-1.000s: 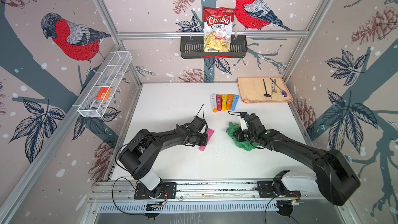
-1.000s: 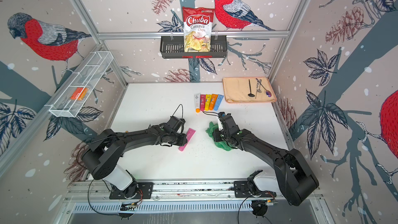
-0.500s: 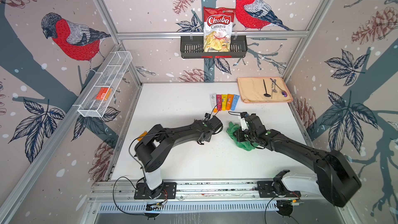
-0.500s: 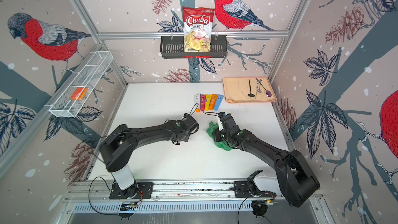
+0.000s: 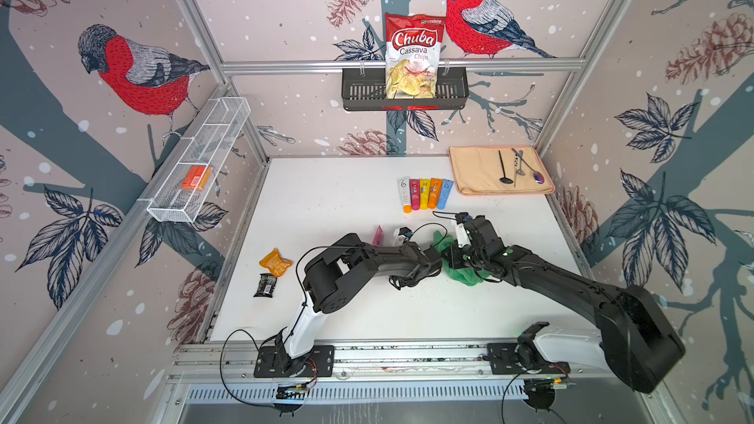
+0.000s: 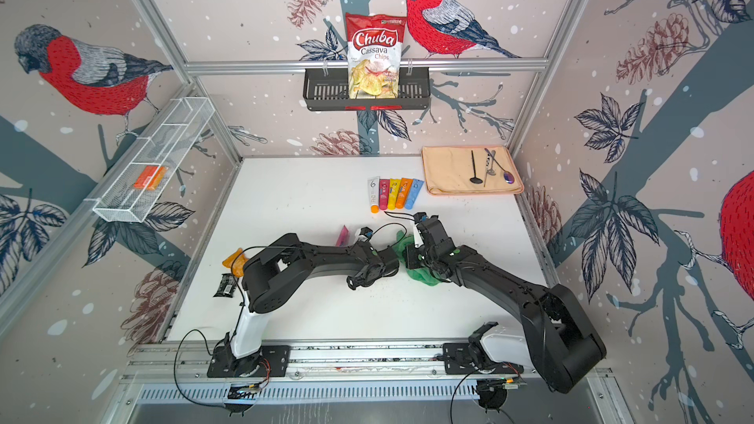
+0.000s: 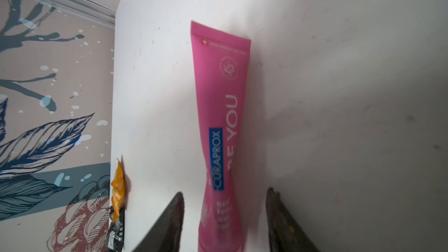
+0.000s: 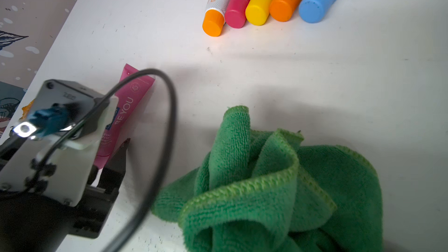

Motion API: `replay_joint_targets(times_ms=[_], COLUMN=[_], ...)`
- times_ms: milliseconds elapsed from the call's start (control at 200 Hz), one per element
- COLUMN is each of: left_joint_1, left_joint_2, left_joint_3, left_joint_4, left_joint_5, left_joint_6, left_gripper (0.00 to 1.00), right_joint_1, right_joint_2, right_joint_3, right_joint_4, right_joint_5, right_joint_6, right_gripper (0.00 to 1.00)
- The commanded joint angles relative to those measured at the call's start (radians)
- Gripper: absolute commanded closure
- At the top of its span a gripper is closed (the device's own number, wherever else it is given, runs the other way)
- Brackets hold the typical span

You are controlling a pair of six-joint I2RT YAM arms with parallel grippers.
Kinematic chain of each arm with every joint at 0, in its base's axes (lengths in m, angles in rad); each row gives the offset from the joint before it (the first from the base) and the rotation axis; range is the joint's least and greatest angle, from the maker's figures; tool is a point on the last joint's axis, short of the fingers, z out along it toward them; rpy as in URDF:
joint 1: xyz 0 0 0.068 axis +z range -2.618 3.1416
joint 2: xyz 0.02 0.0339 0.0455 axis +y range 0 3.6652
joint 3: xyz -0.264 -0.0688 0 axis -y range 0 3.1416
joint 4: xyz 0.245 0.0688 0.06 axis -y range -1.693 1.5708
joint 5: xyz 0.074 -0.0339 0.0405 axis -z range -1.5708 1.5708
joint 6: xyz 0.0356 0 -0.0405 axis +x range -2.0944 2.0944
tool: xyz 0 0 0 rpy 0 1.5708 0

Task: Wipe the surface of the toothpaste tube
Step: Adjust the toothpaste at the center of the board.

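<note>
Left gripper [image 7: 225, 191]: jaws open, straddling the uncrimped end of the pink plastic toothpaste tube [image 7: 219, 88], which lies flat on the white table [image 7: 339, 69]. Close gently to steady it. Right gripper [image 5: 456, 258]: closed on the bunched green microfibre cloth [image 8: 254, 178], at 3 o'clock from the tube. Sweep lengthwise.

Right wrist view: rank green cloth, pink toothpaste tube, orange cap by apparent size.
1. green cloth: largest by far, though it is nearest the camera and cut off by the frame.
2. pink toothpaste tube: partly hidden.
3. orange cap: smallest.
</note>
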Motion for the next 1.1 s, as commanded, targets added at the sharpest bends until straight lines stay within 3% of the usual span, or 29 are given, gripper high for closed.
replay_joint_targets(times_ms=[0,110,210,385,530,855,1006,1096], left_joint_1=[-0.015,-0.013,0.023,0.198,0.326,0.489,0.49,0.493], left_joint_2=[-0.105,-0.293,-0.461,-0.7,-0.807,-0.795,-0.723,-0.68], left_joint_3=[-0.05,-0.143,-0.218,-0.419,-0.55,-0.697,-0.679,-0.669], left_joint_4=[0.157,0.332,0.429,0.557,0.62,0.79,0.79,0.795], left_joint_5=[0.175,0.275,0.352,0.558,0.691,0.945,0.973,0.975], left_joint_6=[0.06,0.122,0.135,0.14,0.134,0.127,0.149,0.157], left_gripper=[0.33,0.23,0.21,0.2,0.21,0.29,0.32,0.4], right_joint_1=[0.0,0.0,0.0,0.0,0.0,0.0,0.0,0.0], right_joint_2=[0.003,0.004,0.005,0.015,0.019,0.041,0.048,0.05], right_joint_3=[0.002,0.004,0.004,0.008,0.008,0.013,0.016,0.016], right_joint_4=[0.02,0.019,0.023,0.024,0.027,0.03,0.03,0.03], right_joint_5=[0.0,-0.002,-0.007,-0.015,-0.017,-0.019,-0.021,-0.022], right_joint_6=[-0.005,-0.005,-0.006,-0.007,-0.007,-0.008,-0.01,-0.01], right_gripper=[0.87,0.87,0.87,0.87,0.87,0.87,0.87,0.87])
